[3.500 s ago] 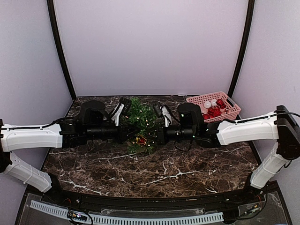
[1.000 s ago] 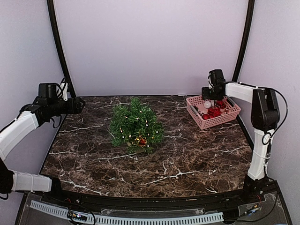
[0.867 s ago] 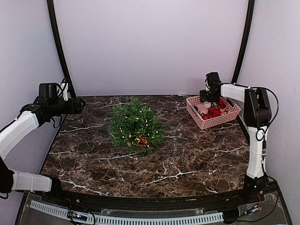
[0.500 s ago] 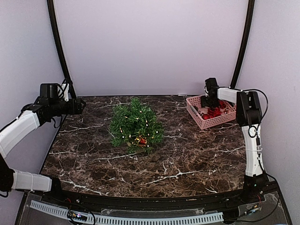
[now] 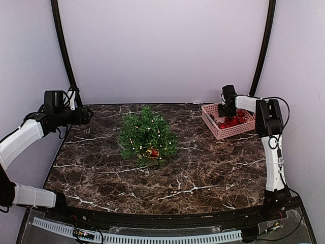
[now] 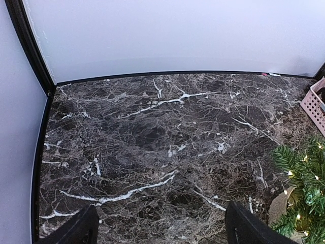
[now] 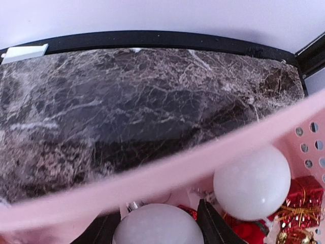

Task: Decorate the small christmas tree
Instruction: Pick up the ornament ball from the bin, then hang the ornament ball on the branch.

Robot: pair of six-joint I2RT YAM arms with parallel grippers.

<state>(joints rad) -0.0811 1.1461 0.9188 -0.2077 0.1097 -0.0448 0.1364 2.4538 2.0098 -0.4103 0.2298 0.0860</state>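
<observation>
The small christmas tree (image 5: 147,136) is seen upright at the middle of the table (image 5: 203,173), bushy, dark green, dotted with tiny white lights, with a red ornament (image 5: 153,151) low in front. The left jaws are spread wide. The right jaws are placed around a white ball (image 7: 157,224) in the pink basket (image 5: 236,131); whether it is gripped cannot be told.

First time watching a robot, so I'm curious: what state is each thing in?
Tree: upright, lights on, red ornament low down.
Basket: upright, holds ornaments.
Left gripper: open, empty.
Right gripper: in basket, fingers flanking a white ball; grip unclear.
</observation>
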